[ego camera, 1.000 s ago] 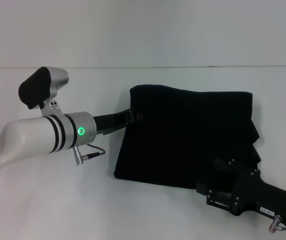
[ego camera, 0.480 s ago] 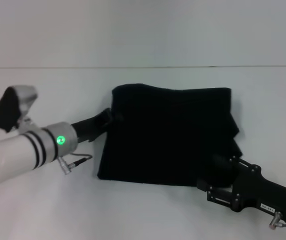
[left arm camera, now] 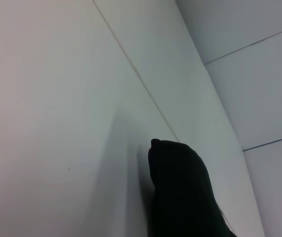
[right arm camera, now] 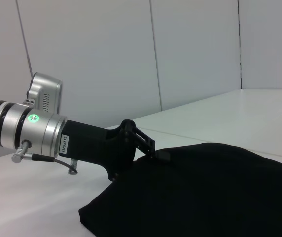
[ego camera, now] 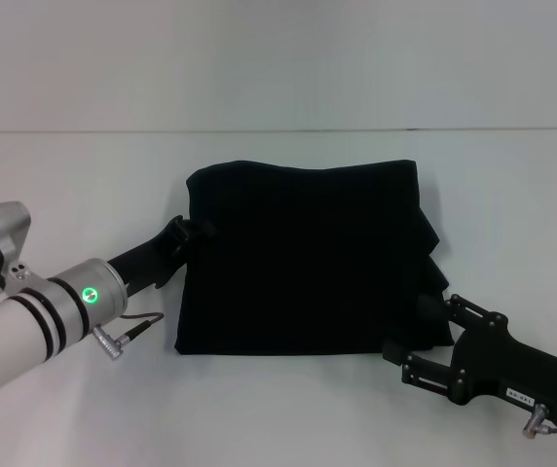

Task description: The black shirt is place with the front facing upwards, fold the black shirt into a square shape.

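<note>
- I see the black shirt folded into a rough square on the white table, lying between my two grippers
- Left gripper pinches its edge (upper corner)
- Right gripper touches its near corner; I cannot tell its grip

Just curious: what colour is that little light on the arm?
Green light on the left arm; clearest in the head view.

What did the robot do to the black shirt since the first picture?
The left arm slid the folded black shirt across the white table toward the robot's left. The left gripper pulled back at the shirt's left edge, and the right gripper stayed in place at its near right corner. The shirt stayed folded in about the same squarish shape, and both grippers stayed at the same edges.
</note>
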Motion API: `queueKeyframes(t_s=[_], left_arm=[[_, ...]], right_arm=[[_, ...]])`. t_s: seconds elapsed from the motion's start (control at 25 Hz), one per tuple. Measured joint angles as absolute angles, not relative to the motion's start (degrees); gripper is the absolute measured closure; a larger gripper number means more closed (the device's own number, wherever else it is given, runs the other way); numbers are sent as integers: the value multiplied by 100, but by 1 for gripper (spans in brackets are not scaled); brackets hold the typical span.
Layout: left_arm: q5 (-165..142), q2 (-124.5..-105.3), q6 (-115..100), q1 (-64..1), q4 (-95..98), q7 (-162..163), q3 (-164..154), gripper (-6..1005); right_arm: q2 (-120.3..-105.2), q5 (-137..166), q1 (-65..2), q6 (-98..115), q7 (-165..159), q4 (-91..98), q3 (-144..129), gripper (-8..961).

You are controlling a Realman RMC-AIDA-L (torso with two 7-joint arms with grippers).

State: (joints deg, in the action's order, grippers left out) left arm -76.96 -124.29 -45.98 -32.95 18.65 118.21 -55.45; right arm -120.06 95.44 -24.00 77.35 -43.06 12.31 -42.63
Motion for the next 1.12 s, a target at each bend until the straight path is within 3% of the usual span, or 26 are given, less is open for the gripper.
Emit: queueKeyframes(t_s=[0.56, 0.88, 1.12], left_arm=[[-7644, -12413, -4812, -3227, 1930, 11133, -5106, 894], [-7658, -12381, -4861, -3122, 2015, 11025, -5041, 667], [-7699, -12091, -5723, -2689, 2466, 10574, -5073, 407]], right_arm=[[-12015, 9545, -2414, 7750, -4306, 1222, -4272, 85], [-12014, 9545, -2418, 7752, -4306, 1221, -4256, 85], [-12019, 9538, -2415, 7765, -4306, 1180, -4056, 84]])
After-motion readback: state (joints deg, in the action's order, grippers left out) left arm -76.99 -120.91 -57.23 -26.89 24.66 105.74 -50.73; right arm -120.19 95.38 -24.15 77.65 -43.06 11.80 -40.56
